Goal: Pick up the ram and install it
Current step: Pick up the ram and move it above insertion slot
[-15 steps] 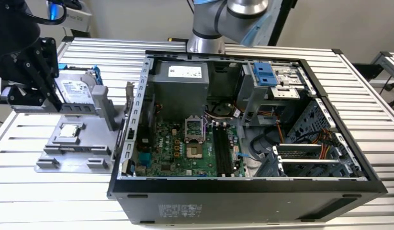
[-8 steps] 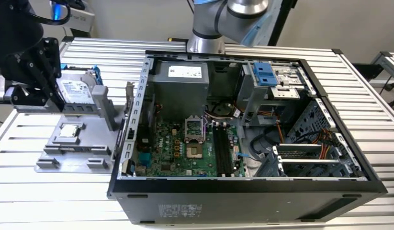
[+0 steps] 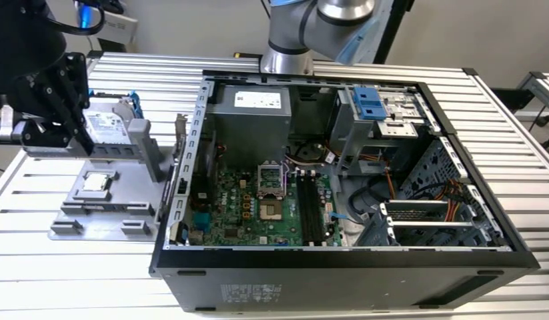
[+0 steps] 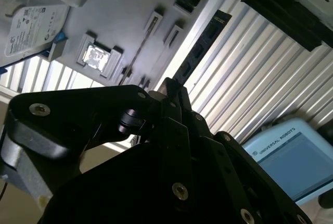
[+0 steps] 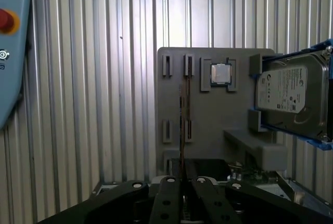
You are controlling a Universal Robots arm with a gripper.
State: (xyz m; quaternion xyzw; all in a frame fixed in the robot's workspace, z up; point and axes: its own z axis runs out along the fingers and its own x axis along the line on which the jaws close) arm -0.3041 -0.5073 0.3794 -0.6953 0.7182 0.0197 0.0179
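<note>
I see the silver-and-blue robot arm (image 3: 297, 27) rising at twelve o'clock of the open black computer case (image 3: 345, 280) and reaching away from it. Its black two-finger gripper (image 3: 74, 110) hangs at about nine o'clock of the case, over the flat grey plastic parts fixture (image 3: 101, 213).

In the second wrist view the gripper (image 4: 169, 86) is closed narrowly on the middle of the ram (image 4: 200, 49), a long, thin, dark circuit-board stick with a row of small black chips. The stick juts straight out past the fingertips, its flat side towards that camera, with the ribbed aluminium table (image 4: 250, 78) behind it. It appears lifted off the fixture (image 4: 119, 21), though I cannot tell for certain.

In the first wrist view the gripper (image 5: 183, 179) points at the fixture (image 5: 208, 125). A thin line that I take for the ram (image 5: 181, 130) seen edge-on runs out from between the fingers, between two columns of small grey clips.

On the fixture the silver hard drive in its blue frame (image 3: 109, 127) stands just beside the gripper. The small square silver processor chip (image 3: 96, 181) lies in its pocket at six o'clock of the drive.

Inside the case the green motherboard (image 3: 247, 207) lies flat. Its long black memory slots (image 3: 314, 207) are well apart from the gripper, at about four o'clock of it.
</note>
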